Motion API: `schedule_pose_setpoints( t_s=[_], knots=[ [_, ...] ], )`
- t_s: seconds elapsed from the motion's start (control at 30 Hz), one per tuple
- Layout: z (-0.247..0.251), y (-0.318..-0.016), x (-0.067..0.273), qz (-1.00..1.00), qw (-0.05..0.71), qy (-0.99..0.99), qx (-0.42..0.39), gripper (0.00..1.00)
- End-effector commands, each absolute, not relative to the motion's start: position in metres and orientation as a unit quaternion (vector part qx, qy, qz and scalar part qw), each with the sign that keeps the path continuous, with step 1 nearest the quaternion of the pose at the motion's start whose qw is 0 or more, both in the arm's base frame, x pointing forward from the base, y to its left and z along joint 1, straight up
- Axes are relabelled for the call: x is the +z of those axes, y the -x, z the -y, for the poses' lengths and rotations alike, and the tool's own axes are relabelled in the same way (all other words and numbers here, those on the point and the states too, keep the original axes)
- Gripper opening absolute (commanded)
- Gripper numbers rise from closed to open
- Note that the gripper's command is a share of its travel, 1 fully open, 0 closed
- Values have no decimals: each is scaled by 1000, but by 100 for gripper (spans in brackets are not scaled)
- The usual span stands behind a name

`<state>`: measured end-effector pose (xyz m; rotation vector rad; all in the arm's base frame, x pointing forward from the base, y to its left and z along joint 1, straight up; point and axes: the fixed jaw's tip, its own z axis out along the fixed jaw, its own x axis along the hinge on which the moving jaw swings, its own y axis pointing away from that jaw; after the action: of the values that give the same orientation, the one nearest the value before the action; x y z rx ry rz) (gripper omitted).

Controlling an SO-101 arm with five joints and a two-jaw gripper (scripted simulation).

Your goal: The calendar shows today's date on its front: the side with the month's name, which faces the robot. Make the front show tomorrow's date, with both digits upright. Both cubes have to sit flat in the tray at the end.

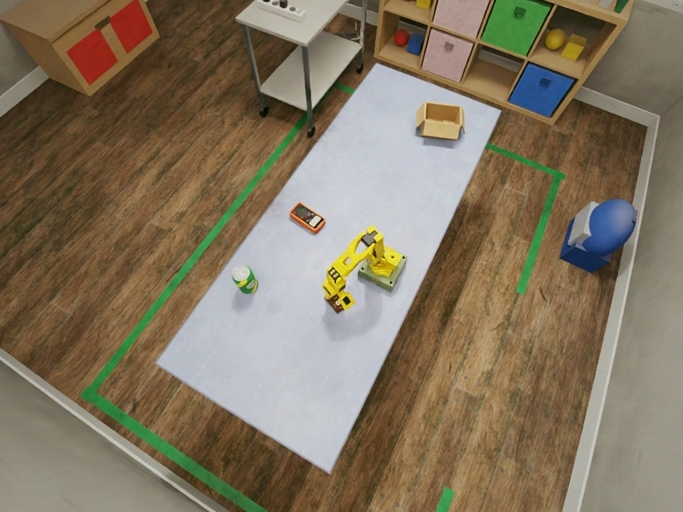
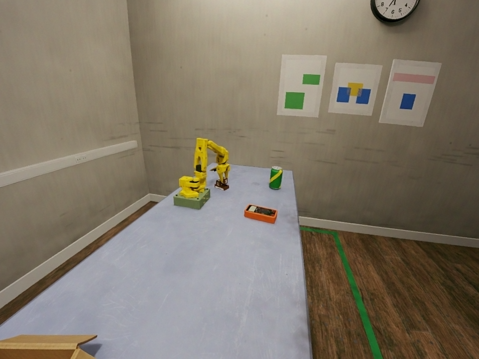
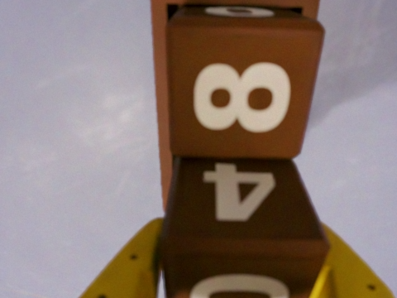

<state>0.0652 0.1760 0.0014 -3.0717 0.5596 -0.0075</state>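
1. My claw [image 1: 337,296] [image 2: 223,181] [image 3: 244,265] was closed partway, clamped on the cube with the 4 [image 3: 244,203].
2. Cube with the 8 [image 3: 241,97] sat in the tray [image 1: 334,304] [image 2: 221,187] [image 3: 162,124], its 8 sideways in the wrist view.
3. Calendar was on the table [image 1: 265,353] [image 2: 193,270], in front of my base [image 1: 385,284] [image 2: 185,202].
4. Couldn't tell the front date.

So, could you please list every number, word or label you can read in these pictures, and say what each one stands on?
"8", lying sideways: brown cube in the tray
"4", turned: brown cube in the yellow gripper
"8", "7", "6", "5", "4": round black-rimmed wall clock
Too small or blurred: lettering on the brown tray and the green can
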Motion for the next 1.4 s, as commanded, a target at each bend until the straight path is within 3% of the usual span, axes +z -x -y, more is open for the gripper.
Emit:
schedule_pose_setpoints(
  t_s=[0.0,1.37],
  knots=[
    [-173,-63,-4,-180,0,984,0,0],
    [-172,-63,-20,-180,0,984,0,0]
  ],
)
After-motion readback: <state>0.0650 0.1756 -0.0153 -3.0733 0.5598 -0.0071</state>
